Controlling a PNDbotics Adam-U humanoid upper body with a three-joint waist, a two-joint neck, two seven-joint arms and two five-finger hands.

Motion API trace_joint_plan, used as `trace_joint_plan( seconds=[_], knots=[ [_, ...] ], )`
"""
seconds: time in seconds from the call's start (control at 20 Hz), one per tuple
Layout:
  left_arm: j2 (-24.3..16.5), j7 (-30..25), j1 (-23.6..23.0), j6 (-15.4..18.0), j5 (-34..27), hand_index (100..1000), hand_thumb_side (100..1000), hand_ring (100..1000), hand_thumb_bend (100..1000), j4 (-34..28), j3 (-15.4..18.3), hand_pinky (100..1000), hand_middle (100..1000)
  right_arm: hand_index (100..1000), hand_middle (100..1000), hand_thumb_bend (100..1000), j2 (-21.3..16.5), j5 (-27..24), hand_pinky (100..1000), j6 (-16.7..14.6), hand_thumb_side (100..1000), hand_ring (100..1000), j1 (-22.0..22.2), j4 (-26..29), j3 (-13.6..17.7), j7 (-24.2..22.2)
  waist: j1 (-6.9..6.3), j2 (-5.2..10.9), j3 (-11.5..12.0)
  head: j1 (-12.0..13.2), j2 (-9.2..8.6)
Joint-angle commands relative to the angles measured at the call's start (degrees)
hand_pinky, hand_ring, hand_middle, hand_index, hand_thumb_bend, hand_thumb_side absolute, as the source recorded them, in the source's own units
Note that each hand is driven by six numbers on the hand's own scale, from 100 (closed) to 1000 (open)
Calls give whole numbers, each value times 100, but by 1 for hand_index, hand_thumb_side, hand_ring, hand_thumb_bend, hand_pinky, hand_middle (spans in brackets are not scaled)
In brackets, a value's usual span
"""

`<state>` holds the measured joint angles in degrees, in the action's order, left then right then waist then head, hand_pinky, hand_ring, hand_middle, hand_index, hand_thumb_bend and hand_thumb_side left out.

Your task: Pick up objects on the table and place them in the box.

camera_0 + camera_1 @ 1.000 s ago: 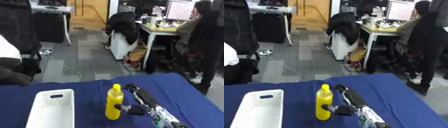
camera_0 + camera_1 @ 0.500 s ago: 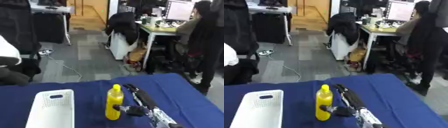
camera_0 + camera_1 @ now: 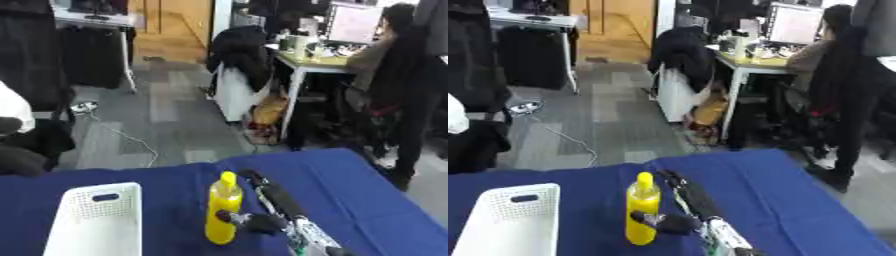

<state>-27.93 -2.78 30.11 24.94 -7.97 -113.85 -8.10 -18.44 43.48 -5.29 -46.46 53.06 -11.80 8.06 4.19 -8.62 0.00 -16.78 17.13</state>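
Yellow squeeze bottle [image 3: 223, 209] is stood upright on the blue-clothed table [image 3: 367, 185], just right of the white perforated box [image 3: 94, 225] | right hand [image 3: 262, 210] is laid beside the bottle's right, fingers extended past it and thumb set against its middle | left hand is not seen.

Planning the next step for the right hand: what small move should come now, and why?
Probably curl the fingers round the yellow bottle. The right robot hand is beside it with fingers straight, thumb at its middle, and the white box waits to the left.
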Motion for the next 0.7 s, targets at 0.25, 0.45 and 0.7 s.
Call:
trace_joint_plan(
  seconds=[0.25,0.45,0.7],
  knots=[
    [33,-25,182,-29,-74,809,997,577,277,-74,29,674,813,1000,938,789,-100,-108,784,10,962,837,-196,2,56,-68,12,6,82,-240,-167],
    [71,-46,240,-53,-103,809,998,577,279,-74,24,674,814,1000,937,784,-111,-155,779,-5,966,833,-229,-3,62,-107,37,-36,148,-333,-186],
    [92,-70,277,-85,-125,810,997,577,280,-74,29,674,814,1000,934,777,-117,-234,775,9,967,830,-253,-33,67,-153,68,-56,213,-378,-206]
  ],
)
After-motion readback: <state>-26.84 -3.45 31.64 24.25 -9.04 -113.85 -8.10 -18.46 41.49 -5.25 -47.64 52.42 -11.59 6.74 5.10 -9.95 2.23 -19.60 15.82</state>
